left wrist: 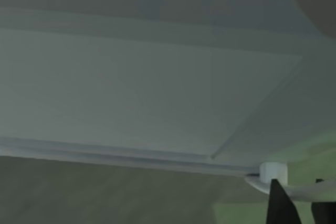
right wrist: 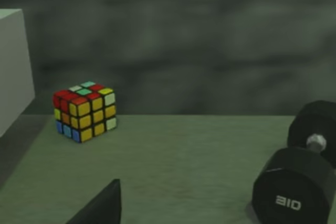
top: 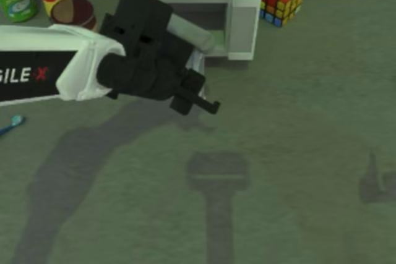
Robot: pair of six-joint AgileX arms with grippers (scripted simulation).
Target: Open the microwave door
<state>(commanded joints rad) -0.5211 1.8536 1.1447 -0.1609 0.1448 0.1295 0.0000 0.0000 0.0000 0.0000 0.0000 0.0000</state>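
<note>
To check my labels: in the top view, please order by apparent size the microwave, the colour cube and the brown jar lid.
1. microwave
2. colour cube
3. brown jar lid, close to the cube, so unsure

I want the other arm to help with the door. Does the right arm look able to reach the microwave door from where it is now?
Probably not directly: the left arm's claw and black wrist crowd the swung-out white microwave door, and the right arm is outside the top view, its camera facing the multicoloured puzzle cube.

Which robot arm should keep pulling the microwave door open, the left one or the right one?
Probably the left. Its gripper is already at the microwave door, which stands partly open. The right arm is out of the top view, off by the colour cube.
</note>
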